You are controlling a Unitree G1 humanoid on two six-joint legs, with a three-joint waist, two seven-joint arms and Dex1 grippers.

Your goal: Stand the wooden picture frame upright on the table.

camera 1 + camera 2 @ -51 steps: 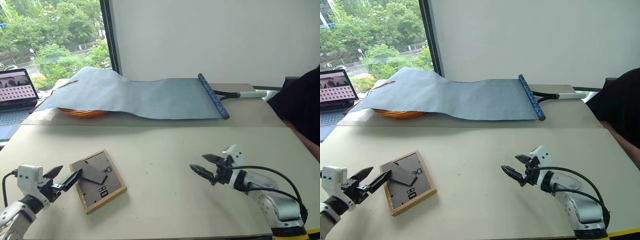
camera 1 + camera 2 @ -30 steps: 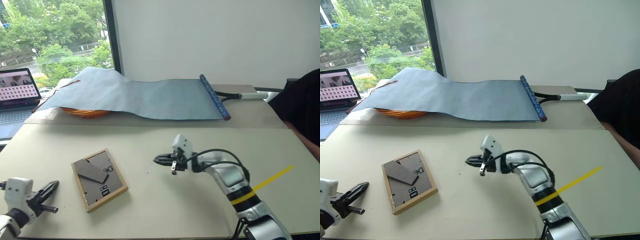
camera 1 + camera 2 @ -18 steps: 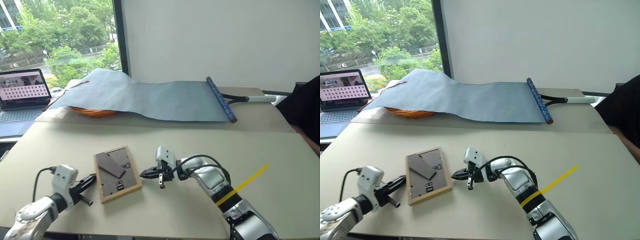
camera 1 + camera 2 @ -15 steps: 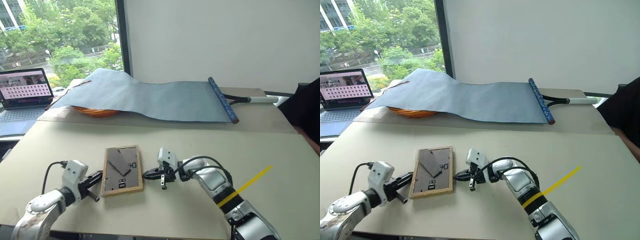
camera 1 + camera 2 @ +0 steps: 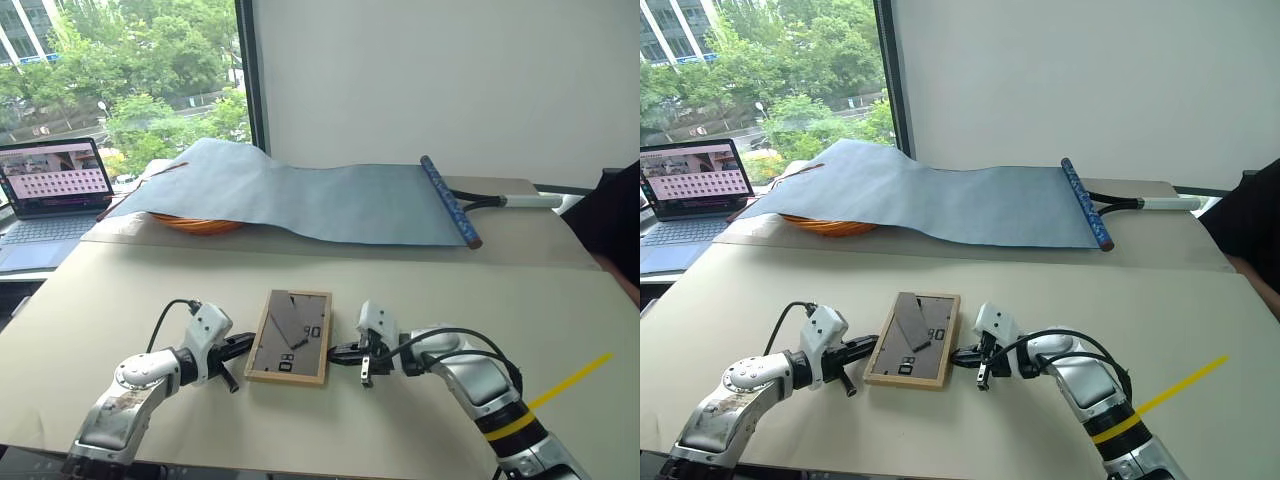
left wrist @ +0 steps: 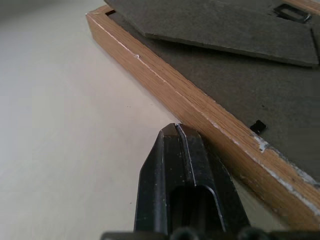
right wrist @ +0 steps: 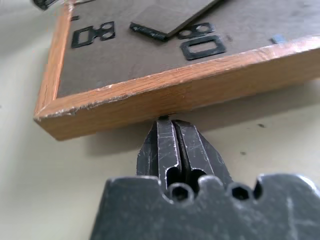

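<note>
Both your grippers are closed and empty: left gripper [image 5: 243, 344] and right gripper [image 5: 337, 352] press their tips against opposite sides of the wooden picture frame [image 5: 291, 336], lying back-up on the table [image 5: 420, 300].

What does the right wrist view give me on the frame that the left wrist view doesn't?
Right wrist view: the shut right gripper tips meet the wooden picture frame at its side edge, low by the table; metal hanger clips show on the back. Left wrist view: the shut left gripper tips touch the opposite edge; a small clip shows. Both: frame lying back-up with its fold-out stand.
</note>
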